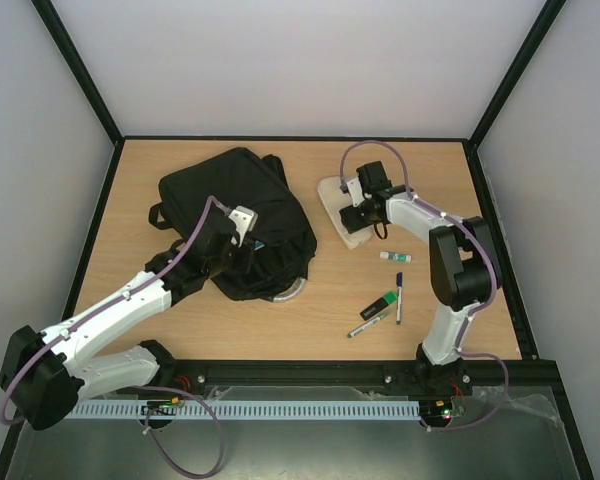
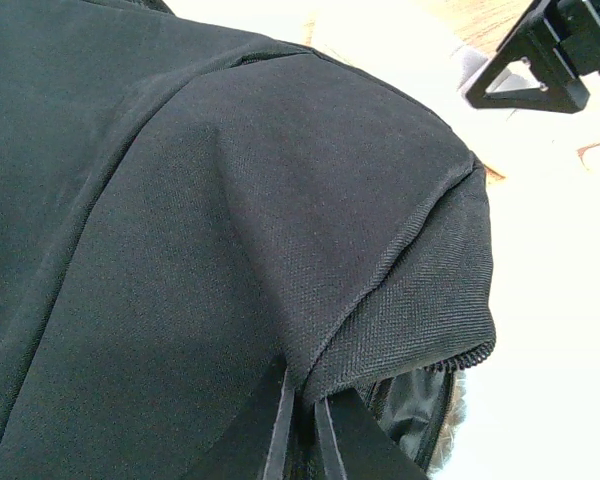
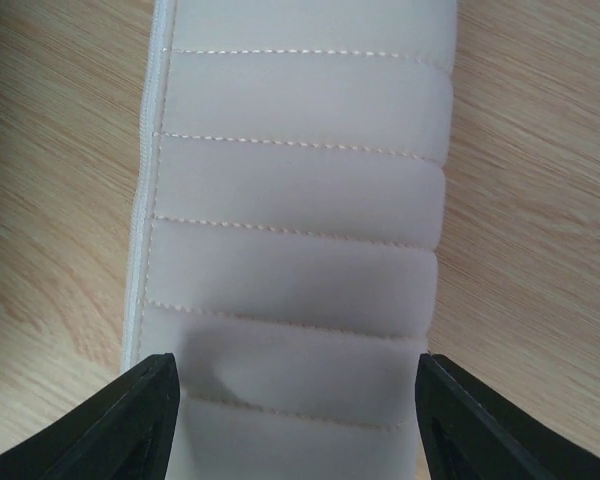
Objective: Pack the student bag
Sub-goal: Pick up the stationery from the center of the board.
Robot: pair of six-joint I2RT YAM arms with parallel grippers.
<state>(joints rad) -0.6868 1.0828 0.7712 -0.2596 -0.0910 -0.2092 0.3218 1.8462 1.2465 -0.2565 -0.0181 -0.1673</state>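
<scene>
The student bag (image 1: 240, 205) lies on a wooden table (image 1: 310, 335), left gripper (image 2: 300, 400) apparently clamping it, right gripper (image 3: 298, 380) gaping.

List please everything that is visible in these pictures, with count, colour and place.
student bag: one, black, left-centre of the table
pouch: one, white, quilted, right of the bag
small tube: one, white with green end, just in front of the pouch
highlighter: one, green, front right
pens: two, whitish, beside the highlighter
table: one, light wood
left gripper: shut on the bag's fabric
right gripper: open, astride the pouch
</scene>
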